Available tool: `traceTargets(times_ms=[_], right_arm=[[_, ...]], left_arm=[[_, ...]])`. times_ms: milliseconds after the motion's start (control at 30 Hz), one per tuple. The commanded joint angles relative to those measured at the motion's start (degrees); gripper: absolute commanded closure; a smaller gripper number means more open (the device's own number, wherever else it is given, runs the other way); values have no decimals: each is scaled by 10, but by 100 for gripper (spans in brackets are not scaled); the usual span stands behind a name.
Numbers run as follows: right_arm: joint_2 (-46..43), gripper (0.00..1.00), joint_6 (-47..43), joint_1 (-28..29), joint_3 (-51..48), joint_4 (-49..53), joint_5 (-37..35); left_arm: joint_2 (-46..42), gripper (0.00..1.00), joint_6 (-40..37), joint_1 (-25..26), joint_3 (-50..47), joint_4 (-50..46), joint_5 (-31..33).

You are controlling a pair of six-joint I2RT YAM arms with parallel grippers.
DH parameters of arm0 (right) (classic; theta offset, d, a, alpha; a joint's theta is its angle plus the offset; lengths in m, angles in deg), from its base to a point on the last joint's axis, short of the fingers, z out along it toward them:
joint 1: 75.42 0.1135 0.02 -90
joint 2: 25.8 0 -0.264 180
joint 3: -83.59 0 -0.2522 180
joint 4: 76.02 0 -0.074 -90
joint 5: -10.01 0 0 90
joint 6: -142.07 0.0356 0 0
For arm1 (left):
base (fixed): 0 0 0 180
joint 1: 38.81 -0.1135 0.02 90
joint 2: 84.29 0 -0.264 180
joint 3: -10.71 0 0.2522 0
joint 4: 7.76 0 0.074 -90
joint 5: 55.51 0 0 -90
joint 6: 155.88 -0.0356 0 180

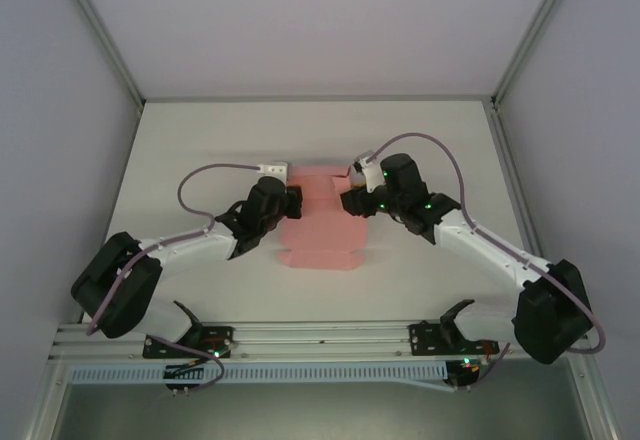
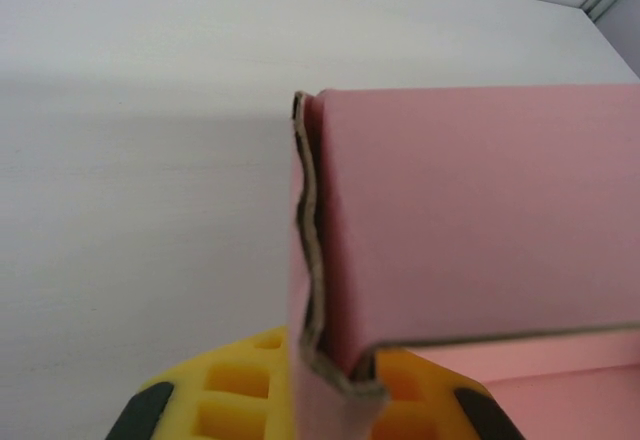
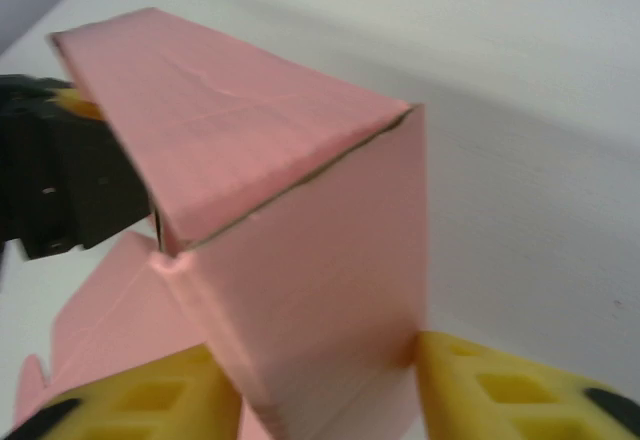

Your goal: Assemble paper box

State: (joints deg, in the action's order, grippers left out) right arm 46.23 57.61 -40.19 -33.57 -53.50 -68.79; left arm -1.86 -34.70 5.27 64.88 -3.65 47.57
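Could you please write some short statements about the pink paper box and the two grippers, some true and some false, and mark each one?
1. The paper box is made of pink card. True.
2. The left gripper is shut on an edge of the box. True.
3. The box lies in the far right corner of the table. False: it lies mid-table, between the two grippers.
4. The right gripper has blue fingers. False: they are yellow.
5. Those fingers stand on either side of a raised part of the box. True.
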Motion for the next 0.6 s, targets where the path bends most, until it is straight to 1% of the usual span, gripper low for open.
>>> traceTargets(times_ms=[0, 67, 233, 300, 400, 467, 567], right_arm=[[23, 65, -5, 38, 16, -35, -107], [39, 81, 8, 55, 19, -47, -178], [98, 92, 73, 91, 35, -44, -414], [124, 97, 103, 103, 44, -36, -508], [165, 100, 148, 120, 71, 4, -653], [199, 100, 191, 120, 108, 79, -736], [242, 100, 218, 116, 150, 172, -815]], left_arm=[[-7, 100, 1, 7, 22, 19, -24], [-3, 100, 4, 7, 29, 11, -24], [5, 100, 14, 13, 39, 5, -21], [9, 100, 26, 16, 50, -17, -5], [23, 100, 65, 20, 78, -79, 47], [34, 100, 102, 20, 100, -137, 87], [55, 100, 156, 10, 140, -251, 150]])
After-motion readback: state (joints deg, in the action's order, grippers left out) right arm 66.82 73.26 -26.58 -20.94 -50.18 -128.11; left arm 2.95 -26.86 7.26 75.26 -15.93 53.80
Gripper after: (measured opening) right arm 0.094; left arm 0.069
